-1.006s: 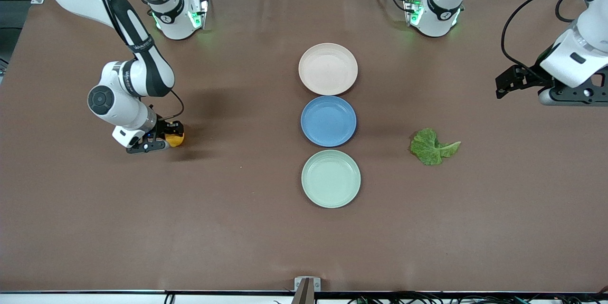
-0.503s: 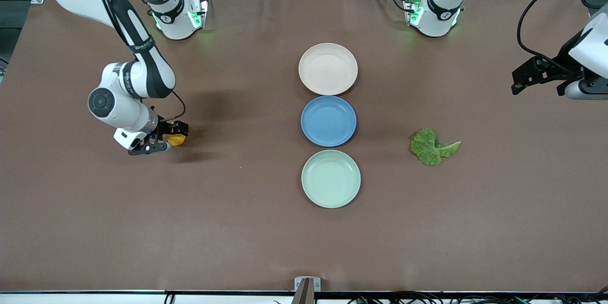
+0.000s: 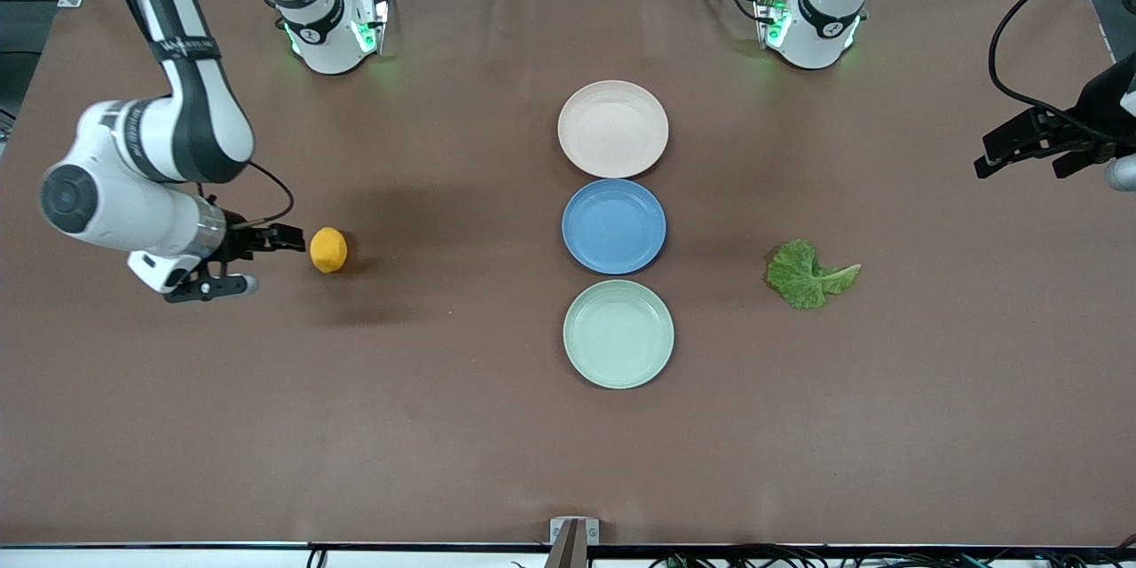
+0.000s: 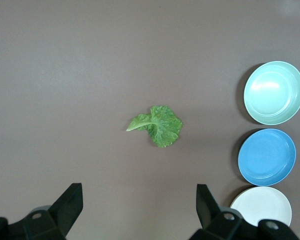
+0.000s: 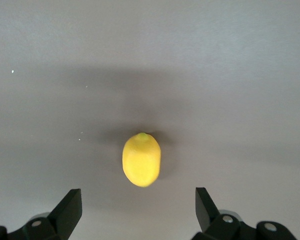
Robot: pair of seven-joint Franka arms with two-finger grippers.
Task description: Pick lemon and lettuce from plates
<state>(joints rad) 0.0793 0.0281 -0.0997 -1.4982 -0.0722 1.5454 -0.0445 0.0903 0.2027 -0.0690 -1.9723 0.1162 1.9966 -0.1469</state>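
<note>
Brown table [image 3: 444, 426]: lemon [image 3: 328, 249], lettuce [image 3: 809, 274], bare plates [image 3: 613, 129].

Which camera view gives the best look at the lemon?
The right wrist view shows the lemon best: it fills the middle of the picture, lying alone on the brown table, with its oval shape plain. The front view shows it only small, beside the open right tool. The left wrist view does not show it.

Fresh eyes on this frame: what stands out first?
Three empty plates in a row mid-table: beige-pink plate, blue plate, mint plate. The lemon lies on the cloth toward the right arm's end, beside the open right gripper. The lettuce lies toward the left arm's end; the left gripper hangs open.
</note>
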